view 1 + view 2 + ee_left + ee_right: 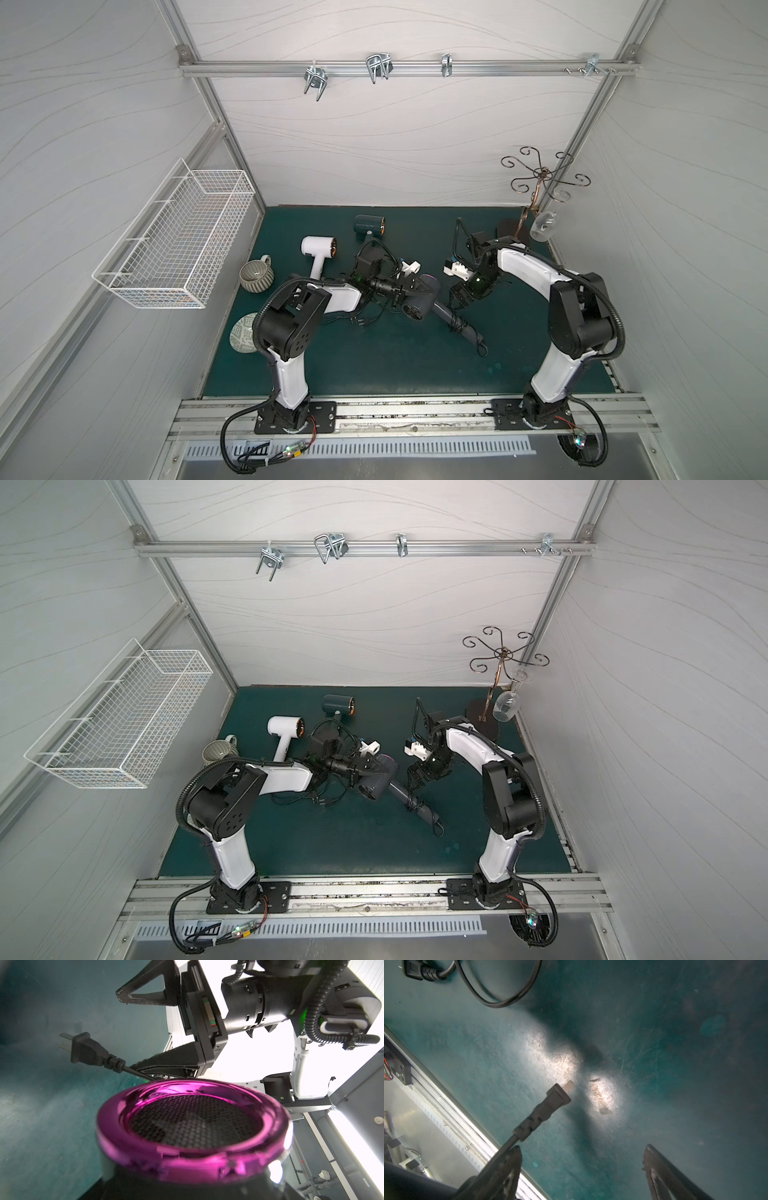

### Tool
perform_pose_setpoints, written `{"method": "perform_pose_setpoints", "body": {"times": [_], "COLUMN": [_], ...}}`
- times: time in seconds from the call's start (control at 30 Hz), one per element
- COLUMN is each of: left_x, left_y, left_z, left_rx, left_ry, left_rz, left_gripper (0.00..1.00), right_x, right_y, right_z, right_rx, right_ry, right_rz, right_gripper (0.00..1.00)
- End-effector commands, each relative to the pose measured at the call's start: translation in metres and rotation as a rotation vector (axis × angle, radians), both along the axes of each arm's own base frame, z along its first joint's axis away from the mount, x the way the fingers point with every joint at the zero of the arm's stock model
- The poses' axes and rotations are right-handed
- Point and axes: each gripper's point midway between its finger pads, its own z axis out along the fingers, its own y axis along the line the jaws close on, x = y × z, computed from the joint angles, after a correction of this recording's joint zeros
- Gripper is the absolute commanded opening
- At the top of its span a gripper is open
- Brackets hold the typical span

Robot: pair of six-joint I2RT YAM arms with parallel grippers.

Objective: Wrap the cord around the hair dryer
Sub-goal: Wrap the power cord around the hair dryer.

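- Grey hair dryer w/ purple ring sits mid-bench. Its barrel is clamped in the left hand, and the handle slants out toward the right arm's side.
- Cord already makes a few turns round the handle, so the wrap looks mostly done, approx.
- Left to do, as I judge it: a short tail w/ plug sticks out free, not tucked. It needs laying round or tucking in, then the dryer set down.
- Right hand gapes wide and grips nothing. The tail runs just beside one finger; can't tell if it touches.
- Green bench also carries a white dryer, a dark dryer and loose black cords by the left arm. Prob. not this job's.
- Containers: wire basket on the left wall, nothing seen inside.
- Ribbed mug on the bench near the basket looks empty.
- Wine glass hangs bowl-down from the rack, so it holds nothing.
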Motion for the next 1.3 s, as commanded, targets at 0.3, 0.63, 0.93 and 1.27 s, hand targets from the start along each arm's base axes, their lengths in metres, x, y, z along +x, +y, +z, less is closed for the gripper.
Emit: {"method": "perform_pose_setpoints", "body": {"times": [0.3,0.63,0.93,1.27], "left_x": [0.011,0.012,0.014,0.016], "left_y": [0.001,0.003,0.003,0.004], "left_z": [0.029,0.022,0.02,0.021], "left_rx": [-0.081,-0.071,-0.069,-0.072], "left_ry": [-0.073,-0.054,-0.047,-0.043], "left_rz": [0.012,0.018,0.023,0.029], "left_gripper": [0.0,0.0,0.0,0.0], "right_x": [-0.011,0.001,0.006,0.015], "right_y": [-0.015,-0.015,-0.019,-0.023], "right_z": [0.016,0.027,0.031,0.039], "right_rx": [-0.015,0.007,0.017,0.033], "right_ry": [0.001,-0.04,-0.053,-0.087], "right_rz": [-0.02,-0.048,-0.068,-0.095], "right_gripper": [0.94,0.95,0.97,0.98]}}
